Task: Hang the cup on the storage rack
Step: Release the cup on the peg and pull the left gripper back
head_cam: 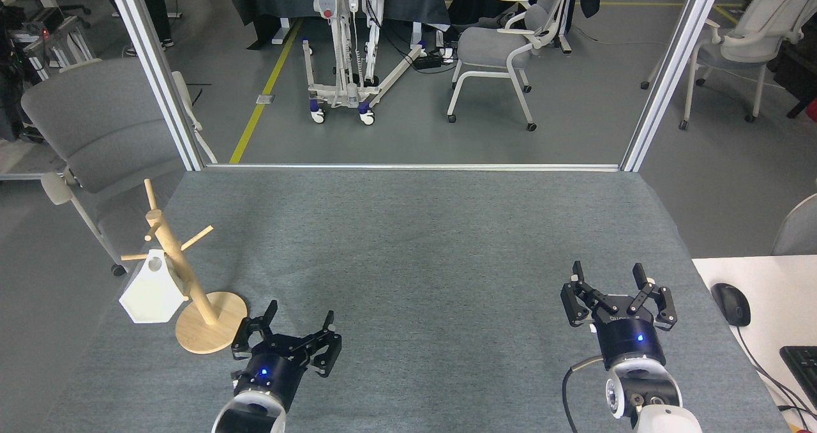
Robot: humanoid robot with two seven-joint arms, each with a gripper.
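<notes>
The cup [152, 294] hangs on the storage rack [191, 292] at the left side of the grey surface [421, 260]. A thin peg goes through the round hole in its flat handle. The cup is white with flat sides. It hangs tilted beside the pole, above the round wooden base. The left gripper [299, 324] sits just right of the base, its jaws wide and holding nothing. The right gripper [609, 276] is far off to the right, its jaws wide too.
</notes>
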